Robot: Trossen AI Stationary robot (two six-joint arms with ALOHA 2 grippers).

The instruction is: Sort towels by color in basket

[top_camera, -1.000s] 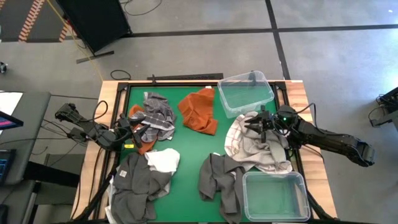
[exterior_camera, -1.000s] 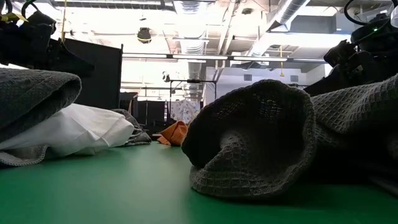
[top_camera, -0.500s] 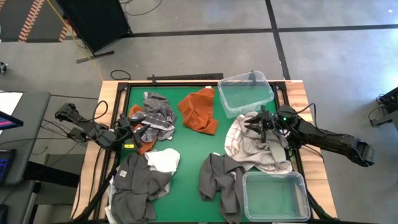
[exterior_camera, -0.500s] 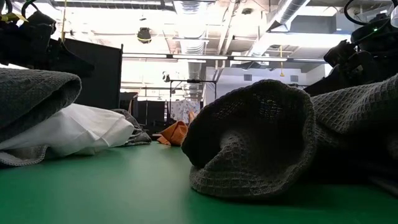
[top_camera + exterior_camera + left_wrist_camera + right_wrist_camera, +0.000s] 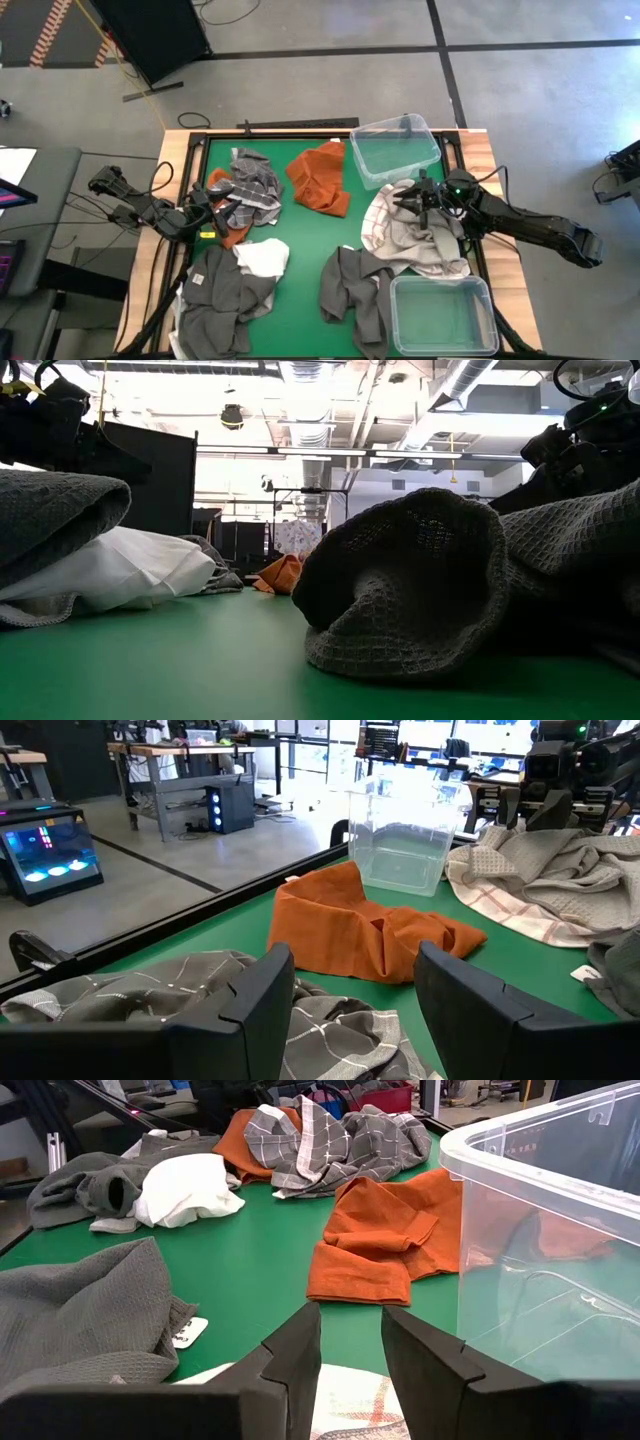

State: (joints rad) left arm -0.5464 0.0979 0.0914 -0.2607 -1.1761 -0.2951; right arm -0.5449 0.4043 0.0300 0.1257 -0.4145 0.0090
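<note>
Several towels lie loose on the green surface (image 5: pixel 310 235), none in either clear bin. Rust orange towel (image 5: pixel 320 176) upper centre, grey plaid towel (image 5: pixel 250 185) left of it, plain white towel (image 5: pixel 264 257) lower left on a dark grey towel (image 5: pixel 215 295), another dark grey towel (image 5: pixel 355 290) lower centre, white red-grid towel (image 5: pixel 385 220) at right.

All soft, light, floppy; waffle weave should grip fine. My call: pinch a raised fold or ridge, not a flat patch, and lift high so tails clear.

Left gripper (image 5: pixel 350 995) sits over the plaid towel, jaws apart, empty. Right gripper (image 5: pixel 350 1345) hovers above the grid towel by the upper bin (image 5: pixel 395 150), gap narrower, empty.

Lower bin (image 5: pixel 443 315) bottom right. Open workshop behind: desks, monitors, ceiling ducts.
</note>
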